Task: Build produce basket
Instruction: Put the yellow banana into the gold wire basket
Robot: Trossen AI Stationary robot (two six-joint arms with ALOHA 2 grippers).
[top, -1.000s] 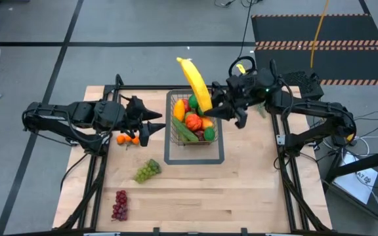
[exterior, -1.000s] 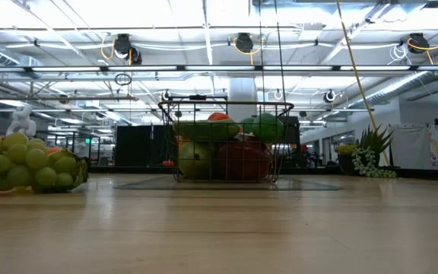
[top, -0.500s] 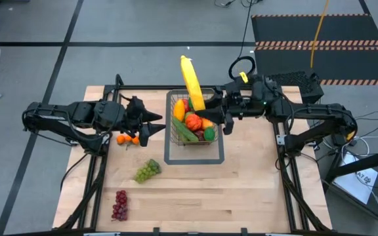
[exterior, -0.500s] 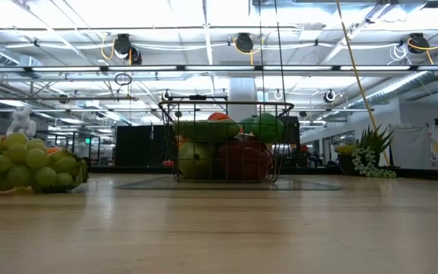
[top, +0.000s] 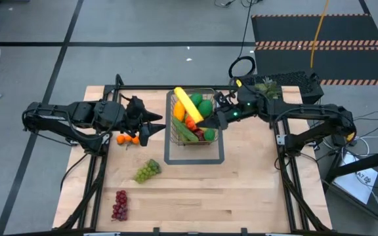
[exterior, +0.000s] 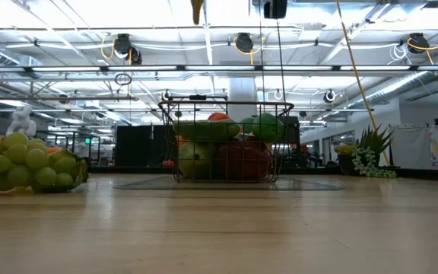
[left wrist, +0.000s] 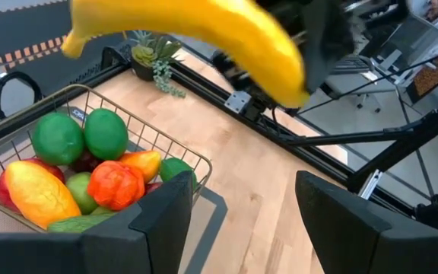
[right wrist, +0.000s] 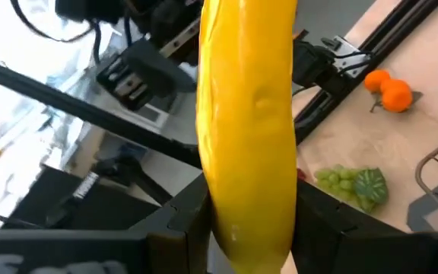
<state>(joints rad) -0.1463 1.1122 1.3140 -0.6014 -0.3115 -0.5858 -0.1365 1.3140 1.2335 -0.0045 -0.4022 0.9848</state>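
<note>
Basket (top: 174, 131) mostly filled; right gripper (top: 202, 122) clamps banana (top: 187, 105) above it, left gripper (top: 151, 123) open; grapes (top: 147, 170) and oranges (top: 127, 138) remain outside.

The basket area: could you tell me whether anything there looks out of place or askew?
Nothing is spilled or damaged. The banana is held by the right gripper at a slant above the basket, not yet among the fruit.

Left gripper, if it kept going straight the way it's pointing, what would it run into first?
Probably the basket. The left gripper points across the table at its near wall, with bare wood between them. The banana in the right gripper hangs higher up; depth is hard to judge.
</note>
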